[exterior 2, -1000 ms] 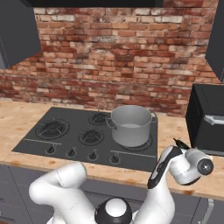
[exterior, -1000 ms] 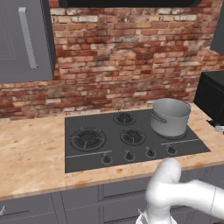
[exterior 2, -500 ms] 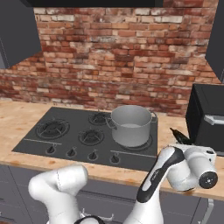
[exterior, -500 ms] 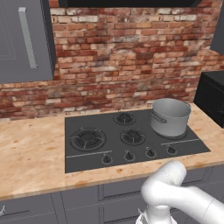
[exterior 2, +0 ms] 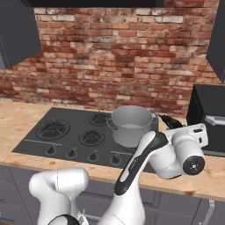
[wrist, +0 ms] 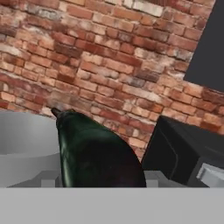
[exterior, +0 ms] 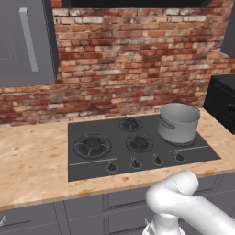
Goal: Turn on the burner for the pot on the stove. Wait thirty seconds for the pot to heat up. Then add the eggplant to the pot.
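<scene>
The grey metal pot (exterior: 179, 123) (exterior 2: 132, 125) stands on the front right burner of the dark stove (exterior: 114, 158) (exterior 2: 30, 141). My gripper (exterior 2: 178, 127) hangs just right of the pot, about level with its rim, and is shut on the eggplant (exterior 2: 169, 121). The eggplant's thin stalk end points toward the pot. In the hand view the nearly black eggplant (wrist: 96, 153) rises from the bottom between the fingertips, with the pot's wall (wrist: 22, 144) to its left.
A black appliance (exterior 2: 211, 118) (exterior: 225, 103) (wrist: 183, 151) stands on the wooden counter (exterior: 32, 160) right of the stove, close behind my hand. A row of small knobs (exterior: 144, 161) lines the stove's front. The brick wall (exterior: 128, 69) runs behind.
My hand has lifted the eggplant higher and carried it left, closer to the pot's right side. The pot and stove have not moved.
</scene>
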Robot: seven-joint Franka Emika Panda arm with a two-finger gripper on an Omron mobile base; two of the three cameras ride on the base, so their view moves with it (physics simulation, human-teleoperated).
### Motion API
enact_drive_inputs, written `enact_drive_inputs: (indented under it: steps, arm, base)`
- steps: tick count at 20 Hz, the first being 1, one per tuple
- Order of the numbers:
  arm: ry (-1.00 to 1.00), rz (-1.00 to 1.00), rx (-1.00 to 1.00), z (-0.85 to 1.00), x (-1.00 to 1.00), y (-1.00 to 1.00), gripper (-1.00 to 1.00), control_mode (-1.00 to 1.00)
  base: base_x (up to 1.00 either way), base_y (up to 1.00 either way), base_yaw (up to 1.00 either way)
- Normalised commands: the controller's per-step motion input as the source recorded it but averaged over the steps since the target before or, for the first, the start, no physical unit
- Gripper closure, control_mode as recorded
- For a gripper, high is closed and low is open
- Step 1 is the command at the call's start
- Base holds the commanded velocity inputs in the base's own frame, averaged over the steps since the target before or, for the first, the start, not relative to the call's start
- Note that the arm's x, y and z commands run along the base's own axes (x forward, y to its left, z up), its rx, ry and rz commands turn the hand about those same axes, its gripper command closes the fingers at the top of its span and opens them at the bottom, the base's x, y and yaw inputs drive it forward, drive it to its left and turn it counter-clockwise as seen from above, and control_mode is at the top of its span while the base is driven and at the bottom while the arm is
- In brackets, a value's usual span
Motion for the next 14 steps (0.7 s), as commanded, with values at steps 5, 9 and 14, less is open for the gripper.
enact_drive_inputs:
  steps: [5, 9, 14]
  arm:
    - [0.09, -0.02, -0.28, 0.79, 0.00, 1.00, 1.00, -1.00]
    - [0.08, 0.00, -0.32, 0.58, 0.00, 0.98, 1.00, -1.00]
    - [0.31, 0.00, -0.38, 0.41, 0.02, 0.69, 1.00, -1.00]
  base:
    - [0.00, 0.00, 0.00]
    - [0.00, 0.00, 0.00]
    - [0.00, 0.00, 0.00]
